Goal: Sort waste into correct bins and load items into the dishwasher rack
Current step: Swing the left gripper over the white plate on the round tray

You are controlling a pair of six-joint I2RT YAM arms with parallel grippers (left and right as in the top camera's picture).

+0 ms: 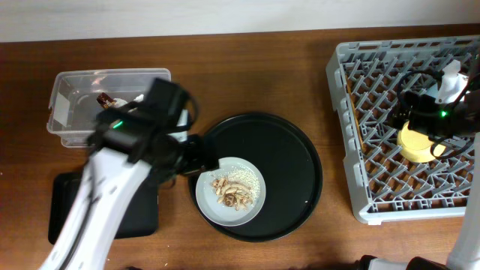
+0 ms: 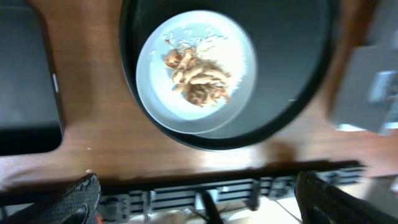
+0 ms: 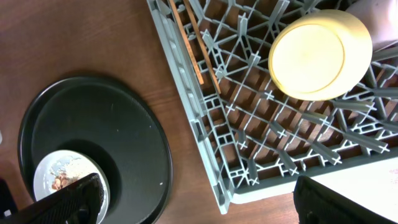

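The pale grey-green plate [image 1: 253, 201] sits in the round black tray and holds beige-brown food scraps [image 1: 231, 192] with pale crumbs. My left gripper [image 1: 199, 159] hovers by the plate's left rim, open and empty. In the left wrist view its fingers [image 2: 199, 208] are spread wide, with the plate [image 2: 155, 74] and scraps [image 2: 199, 78] ahead. The yellow bowl [image 1: 415, 144] lies upside down in the grey rack [image 1: 360, 112]. My right gripper [image 1: 442, 124] is above it, open and empty [image 3: 205, 208]. The bowl [image 3: 311, 53] and the chopsticks [image 3: 193, 43] lie in the rack [image 3: 261, 124]. I see a cup behind the bowl.
The clear tub [image 1: 71, 112] at the back left holds a gold-brown wrapper [image 1: 105, 100]. The shallow black tray [image 1: 66, 210] lies at the front left, partly under my left arm. The large round black tray [image 1: 292, 169] is in the middle, close to the rack's left wall.
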